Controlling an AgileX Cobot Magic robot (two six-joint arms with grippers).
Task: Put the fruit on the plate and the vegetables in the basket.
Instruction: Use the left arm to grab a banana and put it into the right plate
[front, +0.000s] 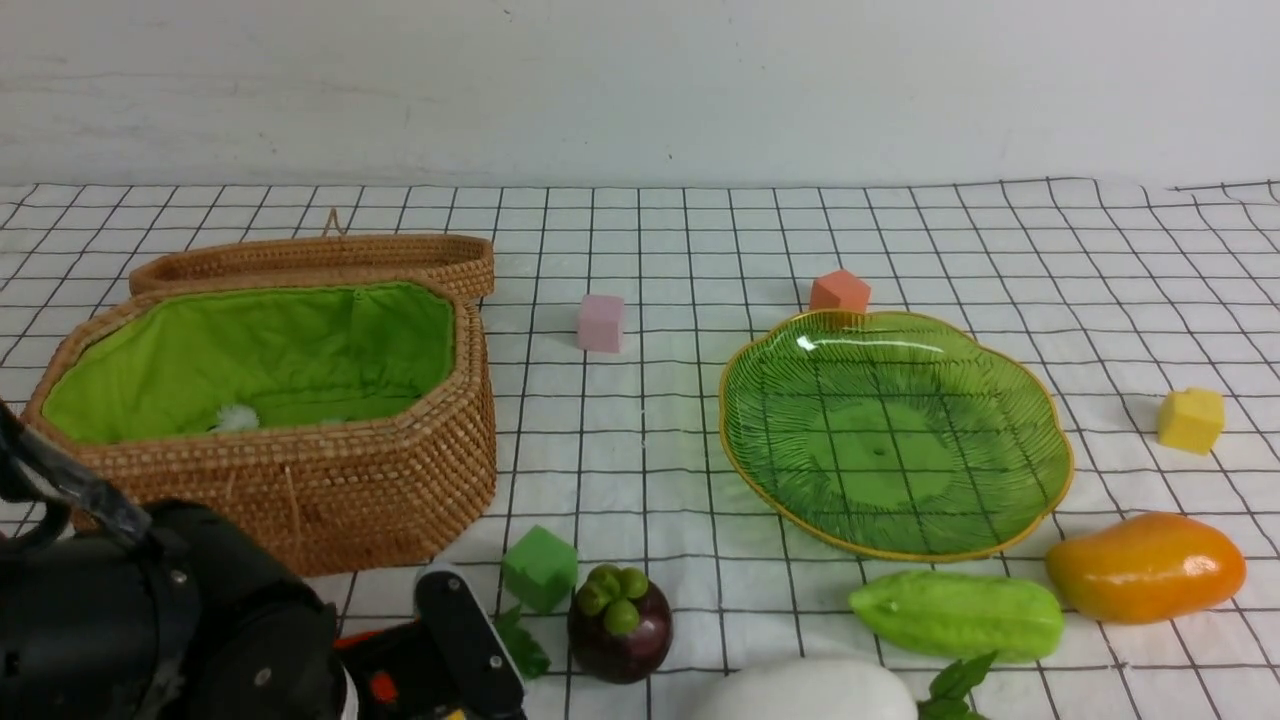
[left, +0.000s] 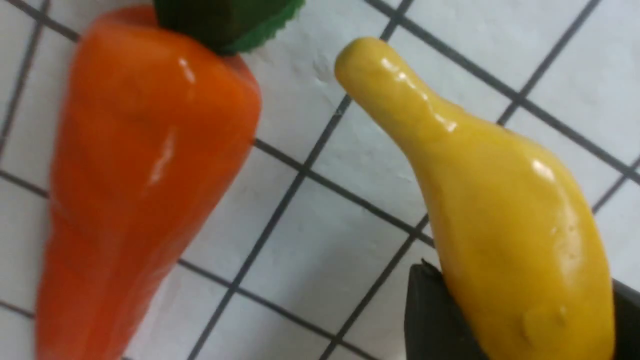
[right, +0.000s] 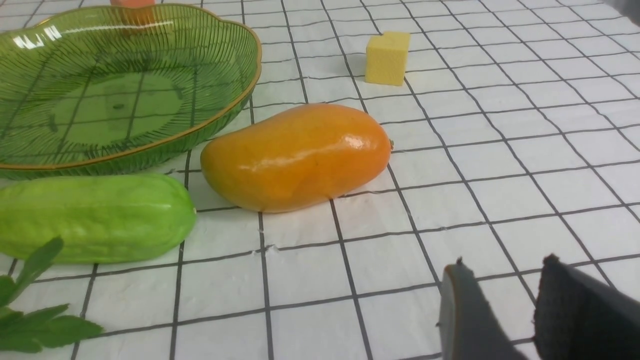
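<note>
left arm (front: 200, 620): black, screws, orange trim | right pincer (right: 504, 262): dark grey

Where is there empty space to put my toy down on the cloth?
Free: the cloth between the basket and the plate, in front of the pink cube; also behind the yellow cube. Crowded: the near edge, with mangosteen, cucumber, mango.

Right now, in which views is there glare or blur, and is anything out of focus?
Front view: a white glare streak on the far side of the plate; otherwise even light, soft shadows. Left wrist view: carrot and yellow squash are very close and slightly soft, with small highlights. Right wrist view: the mango is sharp, with one small highlight.
</note>
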